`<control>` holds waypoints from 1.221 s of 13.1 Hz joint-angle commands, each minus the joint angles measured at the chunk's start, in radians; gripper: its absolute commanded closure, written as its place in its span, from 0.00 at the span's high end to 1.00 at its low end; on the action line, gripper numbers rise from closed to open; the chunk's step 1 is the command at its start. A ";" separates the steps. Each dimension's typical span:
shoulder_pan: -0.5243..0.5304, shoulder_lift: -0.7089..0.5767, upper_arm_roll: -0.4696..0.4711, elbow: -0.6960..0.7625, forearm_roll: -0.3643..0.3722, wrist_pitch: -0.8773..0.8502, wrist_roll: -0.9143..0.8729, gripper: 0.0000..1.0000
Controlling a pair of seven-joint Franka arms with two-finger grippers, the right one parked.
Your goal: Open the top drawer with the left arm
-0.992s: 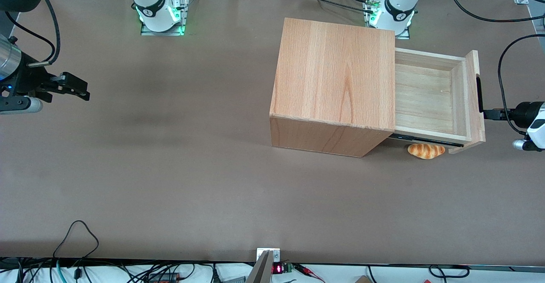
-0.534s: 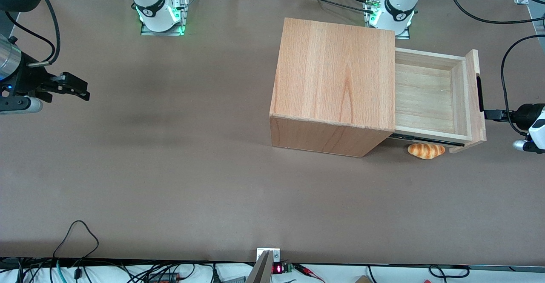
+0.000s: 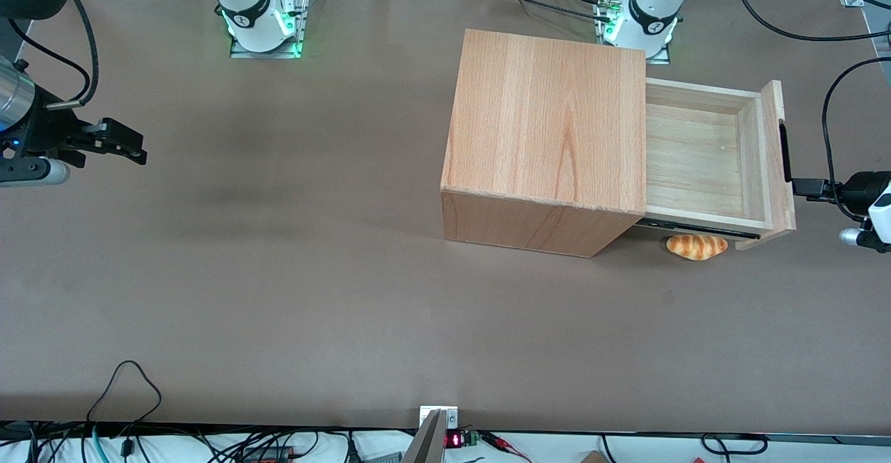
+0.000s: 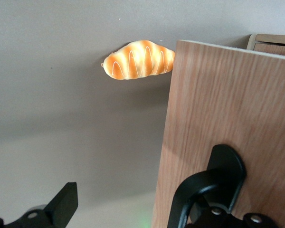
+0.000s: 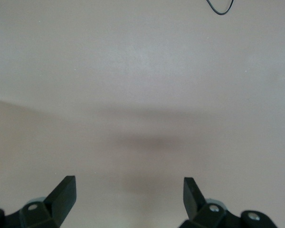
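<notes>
Since the earlier frames, we note that the left arm's black two-finger tool (image 3: pixel 806 186) has drawn slightly away from the drawer front toward the working arm's end of the brown counter (image 3: pixel 278 275), while the drawer has not visibly shifted. We find the top drawer (image 3: pixel 696 160), a shallow light-wood box with a taller pale front panel and slim black bar handle (image 3: pixel 783 153), pulled well out of the cube-shaped wooden cabinet (image 3: pixel 546 139), its empty interior exposed.

The tool sits just beside the handle. In the wrist view its fingers (image 4: pixel 66 202) stand apart, one against the panel face, the other over bare counter, clamped on nothing. A small striped orange bread roll (image 3: pixel 697 246) lies on the counter under the drawer's nearer edge, touching nothing we can confirm.

In our judgement the pull is complete and the step in hand is the release and retreat. The next move calls for backing the tool straight away from the panel, keeping the fingers clear of the handle so the drawer is not nudged shut.
</notes>
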 commanded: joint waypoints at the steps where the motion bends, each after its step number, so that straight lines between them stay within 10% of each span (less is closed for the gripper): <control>1: 0.016 0.020 -0.010 0.051 -0.013 -0.017 0.017 1.00; 16: 0.034 -0.056 -0.016 0.212 0.013 -0.195 0.011 1.00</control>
